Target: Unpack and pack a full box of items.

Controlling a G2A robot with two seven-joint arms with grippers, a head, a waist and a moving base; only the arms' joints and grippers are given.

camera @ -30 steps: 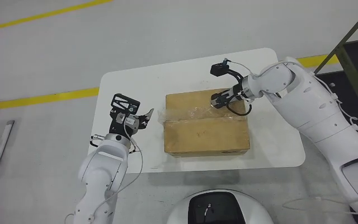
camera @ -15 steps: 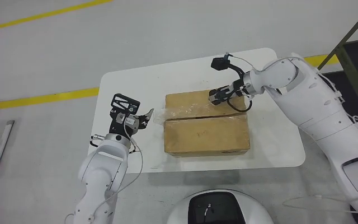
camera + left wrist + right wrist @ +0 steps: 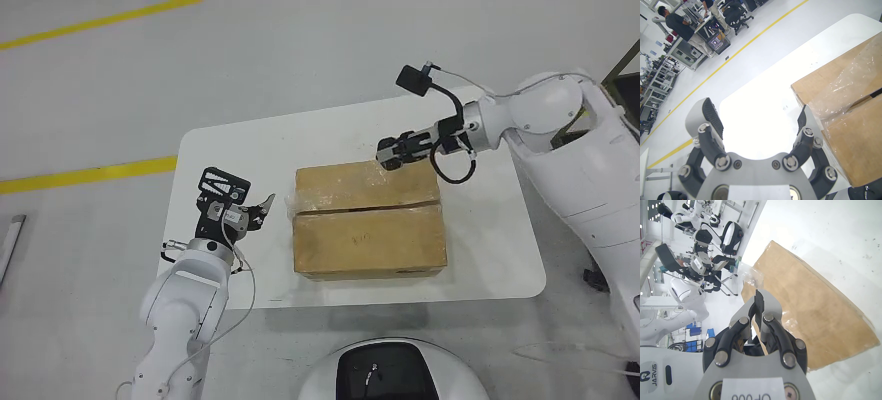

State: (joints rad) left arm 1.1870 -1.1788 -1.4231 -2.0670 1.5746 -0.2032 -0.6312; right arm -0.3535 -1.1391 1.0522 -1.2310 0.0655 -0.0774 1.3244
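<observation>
A closed brown cardboard box (image 3: 370, 225) lies in the middle of the white table (image 3: 230, 150). Clear tape (image 3: 292, 207) runs along its top seam and bunches up, crumpled, at the box's left end (image 3: 844, 89). My left gripper (image 3: 262, 208) is open just beside that taped end, one finger close to the box corner (image 3: 755, 107). My right gripper (image 3: 388, 152) is shut above the box's far edge, near its right end. In the right wrist view its pads (image 3: 758, 298) are pressed together over the box (image 3: 810, 317), with nothing visible between them.
Bare tabletop lies to the left of the box (image 3: 761, 91) and along the far edge (image 3: 330, 125). The table's near edge (image 3: 400, 300) runs close in front of the box. Yellow floor lines (image 3: 80, 175) pass beyond the table.
My right gripper has lifted off the box's top near the seam and drawn back toward the far edge, staying shut. The left arm and the box have not moved.
</observation>
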